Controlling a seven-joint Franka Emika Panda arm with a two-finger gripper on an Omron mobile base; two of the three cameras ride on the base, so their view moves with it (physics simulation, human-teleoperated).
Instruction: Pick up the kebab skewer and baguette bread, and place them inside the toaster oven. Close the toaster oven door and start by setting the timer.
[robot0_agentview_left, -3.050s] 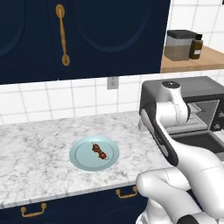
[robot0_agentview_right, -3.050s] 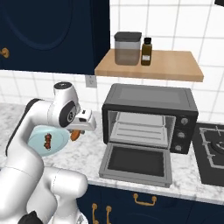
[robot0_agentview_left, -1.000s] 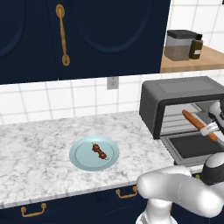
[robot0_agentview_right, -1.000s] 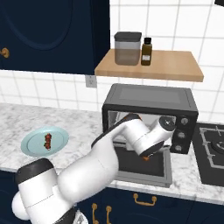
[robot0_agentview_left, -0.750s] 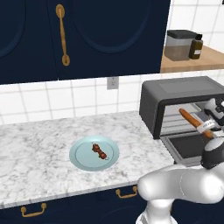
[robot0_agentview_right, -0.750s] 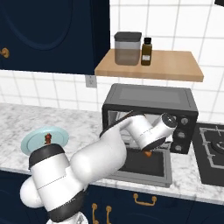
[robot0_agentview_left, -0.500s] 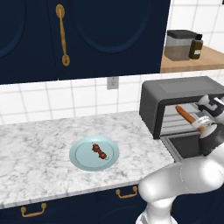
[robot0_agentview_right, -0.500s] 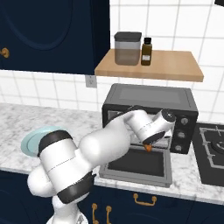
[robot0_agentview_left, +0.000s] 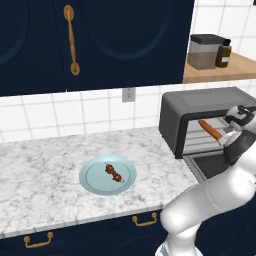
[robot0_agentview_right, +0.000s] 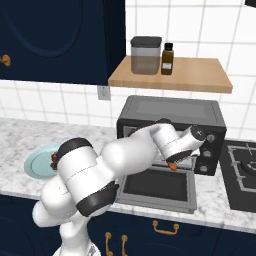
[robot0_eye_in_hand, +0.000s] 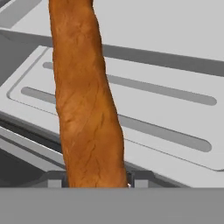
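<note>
The baguette bread, an orange-brown loaf, is held in my gripper just inside the mouth of the toaster oven. In the hand view the baguette bread rises from between the two fingertips over the grey oven tray; my gripper is shut on it. From the right, one orange end of the baguette bread pokes out below the hand. The toaster oven door lies dropped open. The kebab skewer rests on a pale blue plate to the left.
A wooden shelf above the oven carries a canister and a dark bottle. The oven's knobs sit at its right. A stove top lies further right. Marble counter stretches left of the plate.
My arm has carried the baguette bread from in front of the open door back and up into the oven's opening. The skewer and plate have not moved.
</note>
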